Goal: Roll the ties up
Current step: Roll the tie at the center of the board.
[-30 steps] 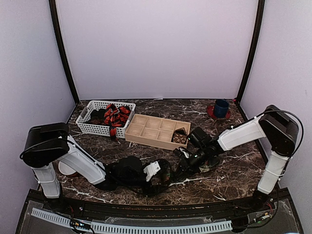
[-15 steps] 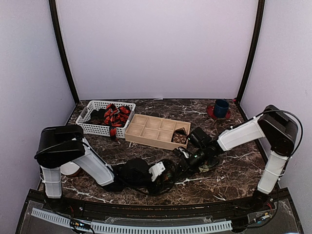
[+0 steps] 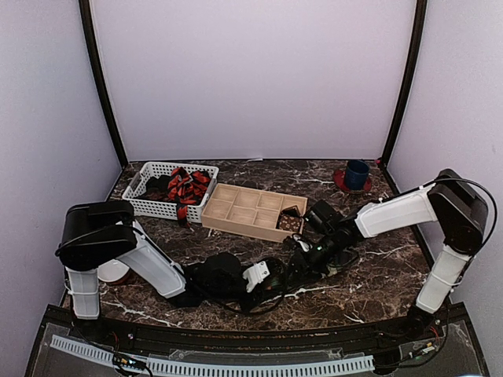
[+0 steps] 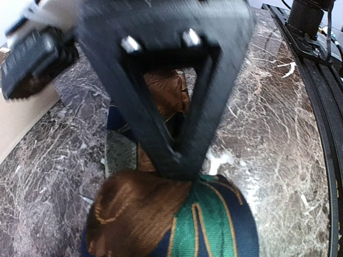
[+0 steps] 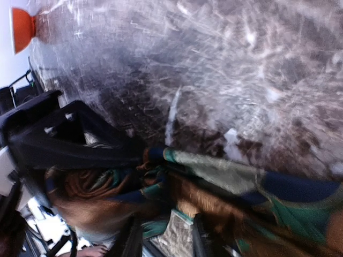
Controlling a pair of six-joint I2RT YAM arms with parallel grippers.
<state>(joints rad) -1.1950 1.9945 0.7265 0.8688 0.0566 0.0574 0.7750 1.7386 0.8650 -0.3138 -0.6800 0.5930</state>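
L gripper [image 4: 177, 162], can't tell if clamped; tips touch rolled brown-green tie [image 4: 171, 222].

The rolled tie [image 4: 171, 219] runs off the bottom edge (right wrist view blurred).

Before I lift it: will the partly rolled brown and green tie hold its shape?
Probably not: the tie lies in soft folds, so it looks floppy. Its sheen suggests slippery fabric. The loose tail would likely unwind.
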